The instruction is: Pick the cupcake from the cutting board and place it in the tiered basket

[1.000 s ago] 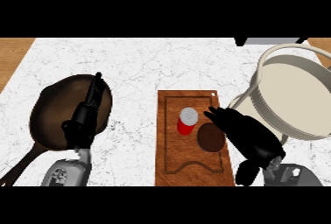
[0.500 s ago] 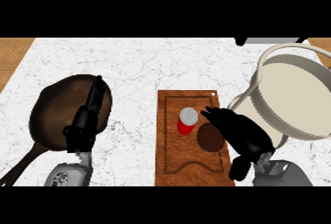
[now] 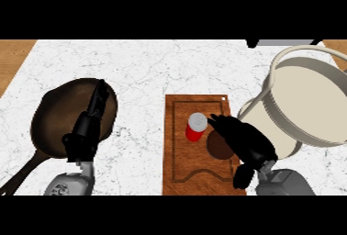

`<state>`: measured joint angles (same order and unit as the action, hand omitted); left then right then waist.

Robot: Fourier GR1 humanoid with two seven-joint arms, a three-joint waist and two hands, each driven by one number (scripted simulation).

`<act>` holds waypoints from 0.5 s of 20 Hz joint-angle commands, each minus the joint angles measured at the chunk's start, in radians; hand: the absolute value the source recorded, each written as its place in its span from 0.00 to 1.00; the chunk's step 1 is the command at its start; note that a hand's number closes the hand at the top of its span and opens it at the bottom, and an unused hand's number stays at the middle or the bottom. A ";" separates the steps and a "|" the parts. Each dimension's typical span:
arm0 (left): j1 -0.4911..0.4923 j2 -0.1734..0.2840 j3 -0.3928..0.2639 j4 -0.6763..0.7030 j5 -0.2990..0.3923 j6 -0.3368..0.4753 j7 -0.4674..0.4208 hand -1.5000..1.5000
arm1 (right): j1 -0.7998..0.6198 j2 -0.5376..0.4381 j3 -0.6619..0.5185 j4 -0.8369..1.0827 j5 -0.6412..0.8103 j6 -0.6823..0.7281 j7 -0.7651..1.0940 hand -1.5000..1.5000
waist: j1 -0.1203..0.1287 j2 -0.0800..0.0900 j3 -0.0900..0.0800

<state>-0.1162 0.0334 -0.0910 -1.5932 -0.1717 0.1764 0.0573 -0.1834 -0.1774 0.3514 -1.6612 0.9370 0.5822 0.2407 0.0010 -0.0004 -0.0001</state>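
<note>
My right robot hand (image 3: 245, 140) arches over the brown cupcake (image 3: 218, 145) on the cutting board (image 3: 198, 176), fingers still outstretched, not yet curling round it. A red can (image 3: 195, 128) stands just beside. My left robot hand (image 3: 89, 123) rests open above the skillet (image 3: 58, 119). Farther right on the surface (image 3: 149, 64), the tiered basket (image 3: 305, 103) holds nothing I can see.

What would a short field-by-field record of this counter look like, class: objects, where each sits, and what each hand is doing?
surface: white marbled counter
cutting board: wooden, centre
cupcake: brown, on the board, partly under the right hand
red can: on the board, beside the cupcake
tiered basket: cream, right of the board
pan: dark, left
right hand: fingers outstretched over the cupcake
left hand: open, over the pan
</note>
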 commanded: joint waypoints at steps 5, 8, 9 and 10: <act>0.037 -0.028 0.004 0.069 -0.001 0.002 -0.097 0.50 | 0.029 0.064 -0.004 0.102 0.047 -0.130 -0.061 0.00 | 0.000 0.001 0.000; -0.045 0.000 0.061 0.120 0.018 -0.012 -0.089 0.50 | 0.024 0.011 -0.054 0.135 0.063 -0.213 -0.149 1.00 | -0.003 0.001 0.000; 0.031 0.006 0.022 -0.006 0.027 -0.046 -0.035 0.50 | -0.017 0.057 -0.026 0.200 0.103 -0.258 -0.139 1.00 | 0.003 0.000 0.000; 0.035 -0.032 -0.029 0.033 -0.020 0.015 -0.055 0.50 | -0.014 0.058 -0.006 0.151 0.115 -0.241 -0.123 1.00 | 0.001 0.000 0.000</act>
<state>-0.1103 0.0254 -0.0769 -1.5577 -0.1663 0.1637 0.0139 -0.1825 -0.1335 0.3286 -1.5262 1.0067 0.4038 0.1384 0.0015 -0.0002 -0.0001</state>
